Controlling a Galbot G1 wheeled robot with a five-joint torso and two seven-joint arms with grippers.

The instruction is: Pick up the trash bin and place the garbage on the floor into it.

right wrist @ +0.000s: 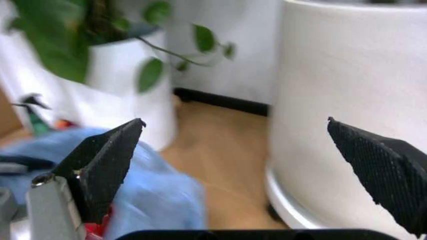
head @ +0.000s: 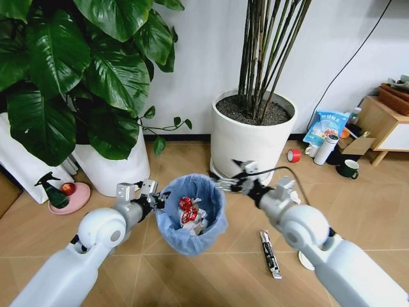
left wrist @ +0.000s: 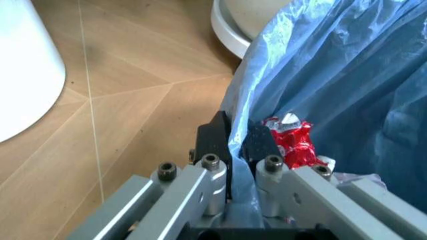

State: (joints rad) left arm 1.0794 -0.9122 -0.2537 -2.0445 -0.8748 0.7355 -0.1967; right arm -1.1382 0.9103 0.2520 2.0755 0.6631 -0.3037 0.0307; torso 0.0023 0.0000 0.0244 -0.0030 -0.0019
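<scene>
**Bin held by a thin pinch on one rim, with litter still on the floor**

The trash bin [head: 191,214] sits at the lower centre of the head view, apparently lifted off the floor [head: 211,275], its blue bag already holding red and white scraps. It hangs from one point: the left gripper [head: 157,199], at the bin's left edge, is clamped on the rim, and in the left wrist view the black fingers [left wrist: 215,137] close on a fold of the blue liner. If that pinch has mostly plastic and little solid rim, the liner could slide or tear and the bin could tip or drop, spilling its contents.

The large white plant pot [head: 250,137] stands just behind the bin, at upper centre. A swing of either arm that way could knock the bin against it.

The right gripper [head: 234,183], at the bin's right rim, has its jaws spread wide and holds nothing; it is close enough to nudge the bin and loosen the left hold.

A dark narrow wrapper [head: 269,253] lies at lower right. Reaching down for it may tilt the bin.
</scene>
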